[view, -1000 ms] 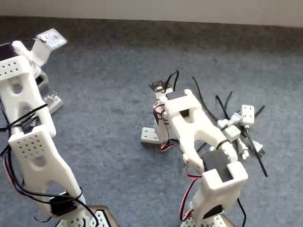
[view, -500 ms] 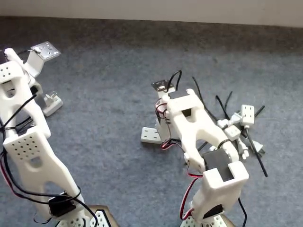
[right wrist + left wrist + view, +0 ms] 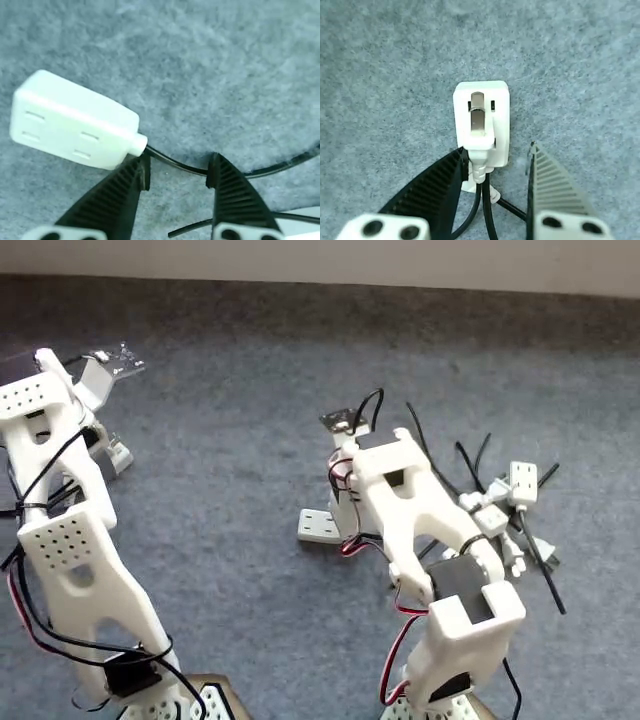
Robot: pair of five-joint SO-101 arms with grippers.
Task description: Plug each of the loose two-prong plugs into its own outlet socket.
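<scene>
A white outlet socket (image 3: 482,107) lies on the grey carpet with a white two-prong plug (image 3: 480,142) resting on its face, one metal prong (image 3: 477,117) showing. Two black cords run back, one from the plug and one from the socket. My left gripper (image 3: 497,148) is open and straddles the plug's cord end; one finger (image 3: 447,175) touches it, the other stands apart. In the high view this socket (image 3: 113,453) sits beside the left arm. My right gripper (image 3: 179,157) is open over the black cord (image 3: 175,165) of a second white socket (image 3: 70,122), which also lies by the centre arm (image 3: 318,526).
A tangle of several white plugs, sockets and black cords (image 3: 500,505) lies right of the centre arm. Open carpet (image 3: 220,420) stretches between the two arms. A pale wall edge (image 3: 400,265) borders the far side.
The left arm's wrist has swung down and a little right over its socket. The right arm has hardly moved, and the sockets stay where they were.
</scene>
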